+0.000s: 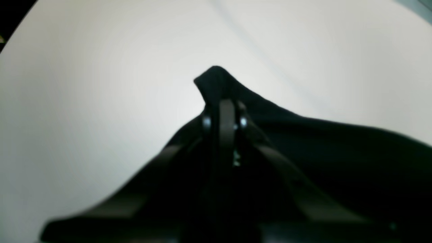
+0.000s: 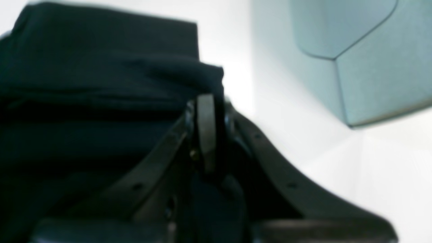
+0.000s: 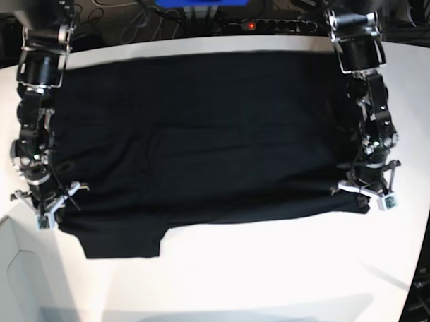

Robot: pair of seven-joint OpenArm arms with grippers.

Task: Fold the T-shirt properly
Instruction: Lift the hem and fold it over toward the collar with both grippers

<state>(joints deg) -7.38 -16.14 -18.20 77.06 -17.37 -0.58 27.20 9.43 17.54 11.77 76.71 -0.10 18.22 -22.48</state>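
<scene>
Blurring hides the fingertips. Black and creased, the T-shirt [image 3: 222,154] sags between both grippers' [image 1: 221,135] [image 2: 209,135] narrow, cloth-pinching jaws.

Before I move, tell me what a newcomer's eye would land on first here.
First, the large black T-shirt, spread across the middle of the white table. Next, the two dark grippers closed on its near edge: the left gripper at the base view's right, the right gripper at its left.
</scene>
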